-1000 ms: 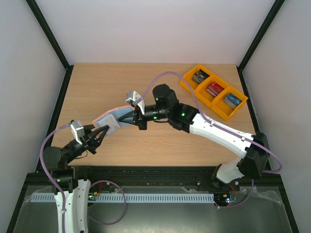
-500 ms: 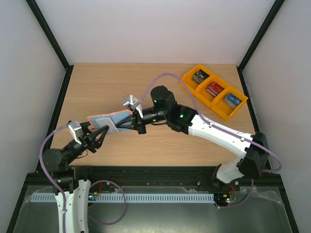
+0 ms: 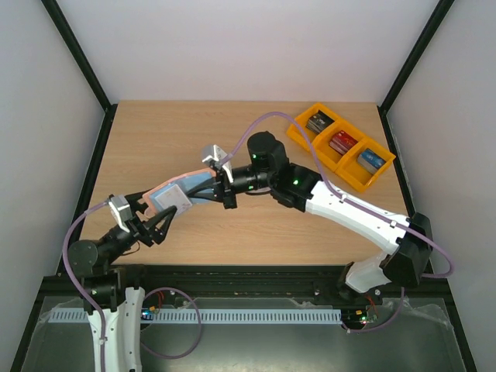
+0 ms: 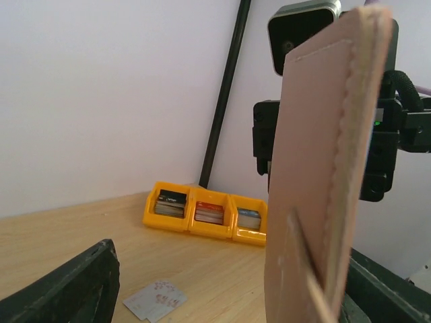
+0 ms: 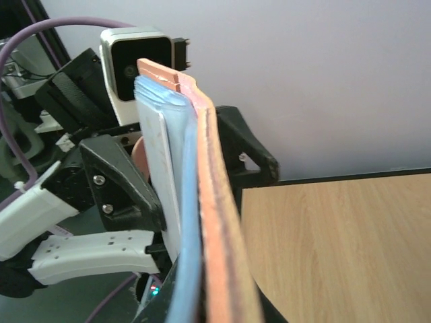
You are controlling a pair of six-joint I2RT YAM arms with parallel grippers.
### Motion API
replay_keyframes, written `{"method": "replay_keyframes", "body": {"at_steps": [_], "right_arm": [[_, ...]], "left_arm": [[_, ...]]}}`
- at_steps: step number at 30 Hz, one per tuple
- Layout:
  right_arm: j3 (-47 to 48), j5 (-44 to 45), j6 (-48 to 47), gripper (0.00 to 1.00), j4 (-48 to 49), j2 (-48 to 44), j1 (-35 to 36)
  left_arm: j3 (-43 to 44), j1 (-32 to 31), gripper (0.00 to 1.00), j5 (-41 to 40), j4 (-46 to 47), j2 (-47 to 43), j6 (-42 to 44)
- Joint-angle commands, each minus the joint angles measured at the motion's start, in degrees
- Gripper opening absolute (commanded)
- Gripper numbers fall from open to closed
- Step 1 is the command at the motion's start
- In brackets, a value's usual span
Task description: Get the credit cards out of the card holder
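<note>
Your right gripper (image 3: 221,190) pinches the card holder (image 3: 194,184), pointing it at your left gripper (image 3: 159,211). That one is apart, beside the white card (image 3: 178,200).

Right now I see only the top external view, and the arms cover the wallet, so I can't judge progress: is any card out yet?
Observer: Yes. The left wrist view shows one whitish card with reddish marks lying flat on the table.
Operator: Is the left gripper clamping the holder?
Observer: No. The left gripper has its fingers wide apart, with the card holder upright between them.
Operator: Anything inside?
Observer: The right wrist view shows a white edge, probably a second card, tucked in the holder.
</note>
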Motion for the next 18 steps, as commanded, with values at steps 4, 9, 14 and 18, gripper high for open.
{"method": "replay_keyframes", "body": {"at_steps": [4, 9, 14, 18], "right_arm": [[2.23, 0.42, -4.26, 0.02, -6.24, -4.44, -2.86], [2.63, -2.16, -5.95, 0.02, -8.03, -4.53, -3.29], [4.66, -7.02, -9.54, 0.02, -12.42, -3.49, -3.36], [5.99, -8.29, -11.77, 0.02, -15.34, -3.14, -4.58]], "left_arm": [[3.81, 0.14, 0.82, -2.19, -2.46, 1.46, -1.75], [2.14, 0.1, 0.8, 0.55, -1.81, 0.87, -1.75], [1.49, 0.13, 0.66, 2.51, 0.7, 0.85, -2.7], [0.99, 0.14, 0.56, 3.78, 1.39, 0.79, -2.64]]}}
